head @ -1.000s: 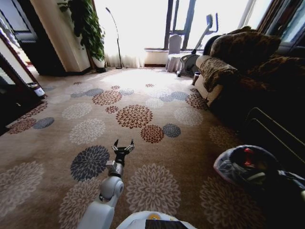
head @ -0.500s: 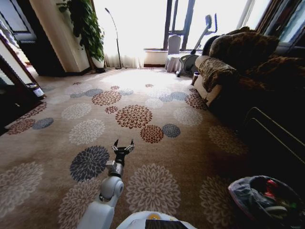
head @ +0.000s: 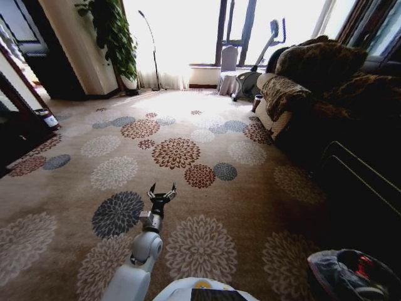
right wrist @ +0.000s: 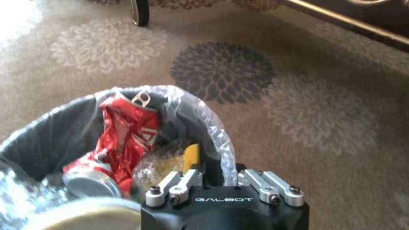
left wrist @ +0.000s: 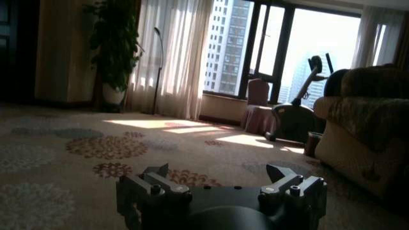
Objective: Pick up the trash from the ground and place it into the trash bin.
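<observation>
The trash bin [right wrist: 57, 139], a black bucket lined with a grey-white bag, holds trash: a crushed red can [right wrist: 124, 139], a clear plastic wad [right wrist: 150, 170] and a yellow piece [right wrist: 190, 155]. My right gripper [right wrist: 221, 181] is opening on the bin's rim, its fingers [right wrist: 172, 184] either side of the bagged edge. In the head view the trash bin [head: 341, 276] sits at the lower right corner with a red piece [head: 363, 266] inside. My left gripper [head: 161, 190] hangs open over the carpet ahead of me, nothing between its fingers [left wrist: 150, 182].
A dark sofa [head: 313, 75] and a low dark table frame [head: 363, 175] line the right side. A plant [head: 116, 37], a floor lamp [head: 150, 44] and an exercise bike [head: 263, 50] stand by the far window. A caster wheel [right wrist: 139, 12] stands beyond the bin.
The trash bin has moved down and to the right in the head view, toward my right side. The left arm and the carpet view have stayed still.
</observation>
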